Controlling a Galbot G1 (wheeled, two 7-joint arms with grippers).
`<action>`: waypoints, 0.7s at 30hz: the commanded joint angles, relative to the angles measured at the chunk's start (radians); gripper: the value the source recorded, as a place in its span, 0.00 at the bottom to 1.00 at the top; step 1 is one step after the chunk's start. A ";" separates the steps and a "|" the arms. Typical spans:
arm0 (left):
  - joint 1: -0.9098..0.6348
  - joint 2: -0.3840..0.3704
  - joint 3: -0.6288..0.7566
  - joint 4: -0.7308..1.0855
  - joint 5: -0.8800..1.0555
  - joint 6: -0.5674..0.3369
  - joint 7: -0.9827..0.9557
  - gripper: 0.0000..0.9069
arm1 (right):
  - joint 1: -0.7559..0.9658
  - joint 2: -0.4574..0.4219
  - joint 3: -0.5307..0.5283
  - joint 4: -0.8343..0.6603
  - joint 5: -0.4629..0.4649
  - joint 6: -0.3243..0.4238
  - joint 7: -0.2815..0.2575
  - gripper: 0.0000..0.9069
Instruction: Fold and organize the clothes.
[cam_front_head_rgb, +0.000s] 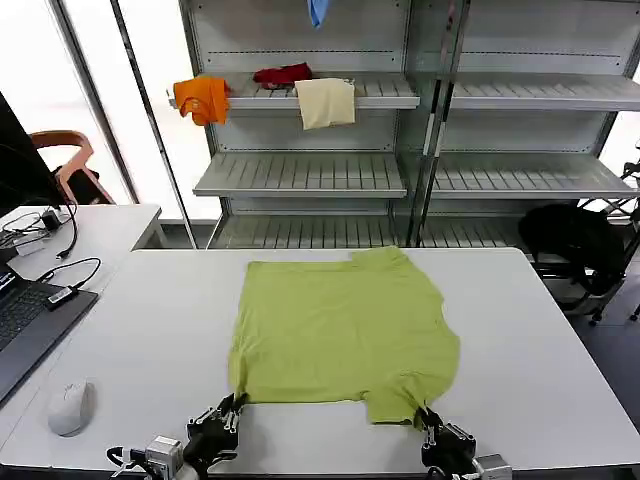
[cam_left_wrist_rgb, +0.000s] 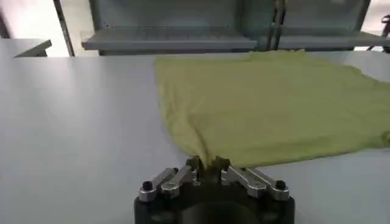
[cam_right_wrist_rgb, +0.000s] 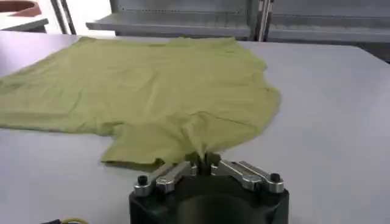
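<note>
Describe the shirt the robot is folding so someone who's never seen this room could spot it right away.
Find the big white table in front of the metal shelves. The T-shirt lies flat on it, its near edge pinched by the left end effector and right end effector. It alone is lime green; the other garments sit on the shelves.

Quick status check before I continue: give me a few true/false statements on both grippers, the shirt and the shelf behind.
1. The left gripper is shut on the T-shirt's near corner. True.
2. The right gripper hangs open above the table. False: it is shut on the shirt's near edge.
3. The T-shirt is folded in half. False: it lies spread flat.
4. An orange garment hangs off the shelf. True.
</note>
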 joint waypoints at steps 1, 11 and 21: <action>0.001 -0.001 0.004 0.002 0.007 -0.004 0.001 0.00 | -0.007 -0.005 -0.006 -0.005 -0.007 0.003 -0.001 0.00; -0.071 -0.025 -0.083 -0.049 -0.073 0.010 0.024 0.00 | 0.081 0.025 0.043 0.029 0.020 0.002 -0.011 0.00; -0.270 -0.050 -0.085 0.078 -0.047 0.019 0.070 0.00 | 0.356 0.053 0.000 -0.125 -0.004 0.002 -0.033 0.00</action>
